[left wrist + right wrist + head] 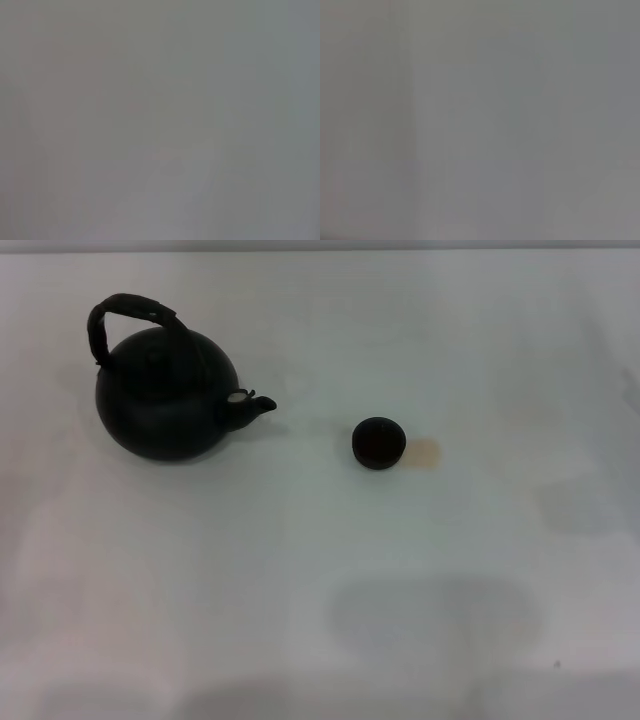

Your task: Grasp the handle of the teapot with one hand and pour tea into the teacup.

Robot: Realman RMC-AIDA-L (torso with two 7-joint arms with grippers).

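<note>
1. A round-bodied, matte black teapot (165,405) stands upright on the plain white table (320,590), toward the robot's left. Its arched, wrapped-looking handle (130,315) rises over the lid, leaving a gap beneath that a pincer could close through.
2. The short black spout (252,407) points toward the robot's right, directly at the small dark round teacup (378,442), which stands well apart from it. This alignment suits a pour by tilting along one line.
3. A faint tan mark (427,453) lies on the table just beside the cup; its nature cannot be told.
4. Whether the cup holds tea cannot be told: its interior reads uniformly dark. The scene fits a cup awaiting tea or a pot set back after pouring.
5. Neither the left nor the right pincer appears in any view; both wrist views show only featureless grey, so their state cannot be told.
</note>
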